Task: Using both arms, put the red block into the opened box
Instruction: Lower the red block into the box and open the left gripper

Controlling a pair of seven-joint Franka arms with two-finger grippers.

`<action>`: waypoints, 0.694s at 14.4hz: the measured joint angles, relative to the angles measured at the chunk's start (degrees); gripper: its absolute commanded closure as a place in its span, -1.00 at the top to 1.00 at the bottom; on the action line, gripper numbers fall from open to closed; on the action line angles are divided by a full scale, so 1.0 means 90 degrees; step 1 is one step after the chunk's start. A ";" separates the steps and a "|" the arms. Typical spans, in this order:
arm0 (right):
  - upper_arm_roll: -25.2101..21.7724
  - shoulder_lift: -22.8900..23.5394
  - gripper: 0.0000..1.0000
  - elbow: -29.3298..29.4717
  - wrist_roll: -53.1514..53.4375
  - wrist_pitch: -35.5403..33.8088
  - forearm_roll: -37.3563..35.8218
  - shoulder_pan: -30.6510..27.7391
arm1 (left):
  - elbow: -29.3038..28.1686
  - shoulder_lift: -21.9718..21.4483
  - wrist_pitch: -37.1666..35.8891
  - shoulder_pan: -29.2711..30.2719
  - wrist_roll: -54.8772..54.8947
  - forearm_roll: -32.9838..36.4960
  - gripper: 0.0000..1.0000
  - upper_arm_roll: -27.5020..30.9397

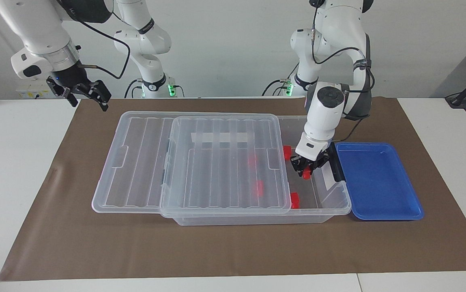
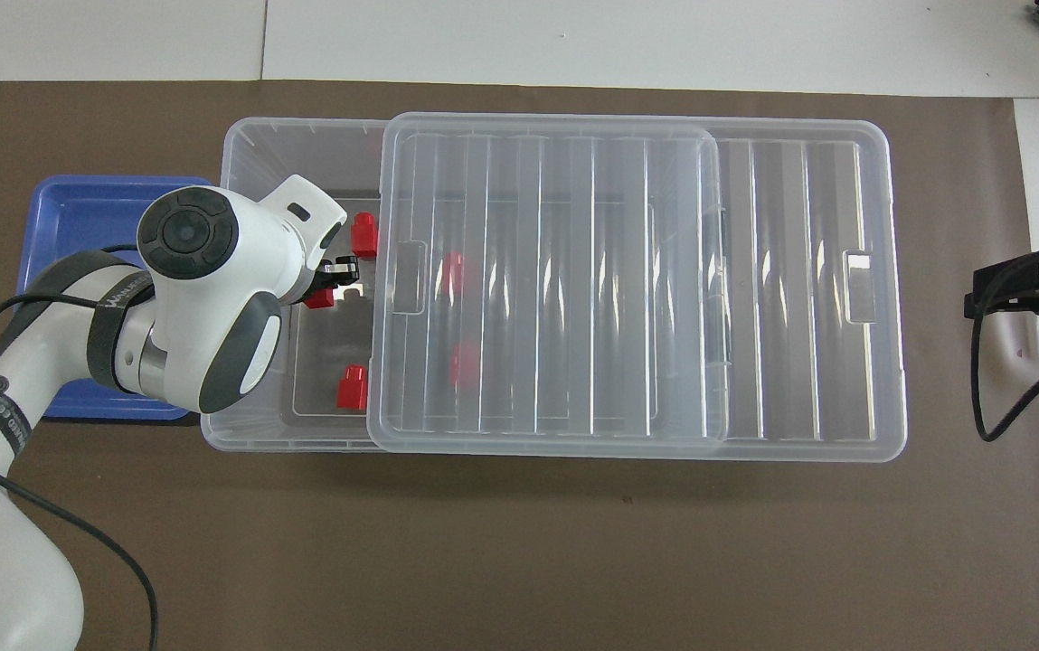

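Note:
My left gripper (image 1: 306, 169) (image 2: 335, 282) is shut on a red block (image 1: 306, 174) (image 2: 320, 298) and hangs over the uncovered end of the clear box (image 1: 340, 209) (image 2: 243, 149), at about rim height. The ribbed clear lid (image 1: 224, 162) (image 2: 555, 271) lies slid toward the right arm's end and covers most of the box. Two more red blocks (image 1: 287, 152) (image 2: 353, 387) lie on the open part of the box floor. Two others (image 1: 259, 187) (image 2: 453, 274) show blurred through the lid. My right gripper (image 1: 89, 99) waits open, up in the air past the lid's end.
A shallow blue tray (image 1: 379, 182) (image 2: 85, 212) lies against the box's end at the left arm's end of the table. A black handle (image 1: 337, 168) sits on that box end. Brown paper (image 1: 233, 251) covers the table.

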 measured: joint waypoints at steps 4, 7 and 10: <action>0.0000 0.0000 1.00 0.0000 0.0000 0.0000 0.0000 -0.0039 | -0.0152 0.0262 0.0503 -0.0049 -0.0121 0.0016 -1.00 -0.0001; 0.0000 0.0000 1.00 0.0000 0.0000 0.0000 0.0000 -0.0041 | -0.0276 0.0437 0.0820 -0.0118 -0.0215 0.0017 -1.00 -0.0004; 0.0000 0.0000 1.00 0.0000 0.0000 0.0000 0.0000 -0.0042 | -0.0302 0.0501 0.0879 -0.0125 -0.0228 0.0103 -0.68 0.0008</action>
